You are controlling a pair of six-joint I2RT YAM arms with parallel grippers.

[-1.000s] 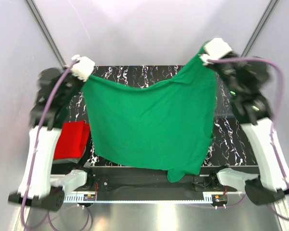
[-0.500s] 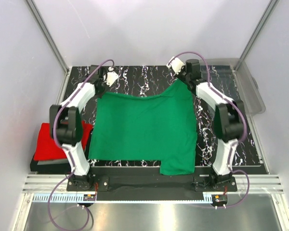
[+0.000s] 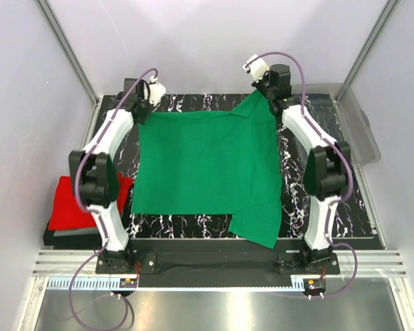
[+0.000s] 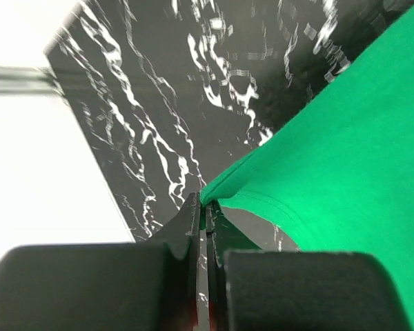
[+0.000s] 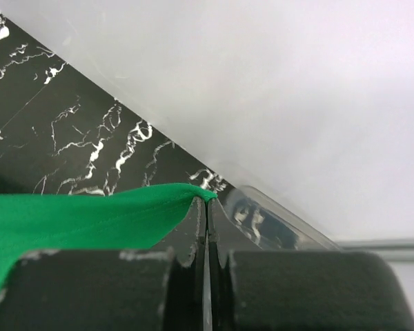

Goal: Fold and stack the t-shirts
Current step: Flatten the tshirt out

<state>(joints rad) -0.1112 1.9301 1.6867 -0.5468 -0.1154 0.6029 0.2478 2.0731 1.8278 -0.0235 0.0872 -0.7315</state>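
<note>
The bright green t-shirt (image 3: 207,169) is held spread over the black marbled table, one sleeve hanging toward the near edge. My left gripper (image 3: 139,112) is shut on its far left corner (image 4: 224,185). My right gripper (image 3: 270,95) is shut on its far right corner (image 5: 186,193), held slightly raised. The folded red t-shirt (image 3: 72,201) lies at the near left beside the left arm. The grey t-shirt is not in view.
A clear plastic bin (image 3: 359,131) stands at the right edge of the table; its rim shows in the right wrist view (image 5: 276,221). White enclosure walls and metal posts stand close behind both grippers.
Both arms have swung from high overhead down to the far side of the table, pulling the hanging green shirt backward and holding its far edge above the surface.
</note>
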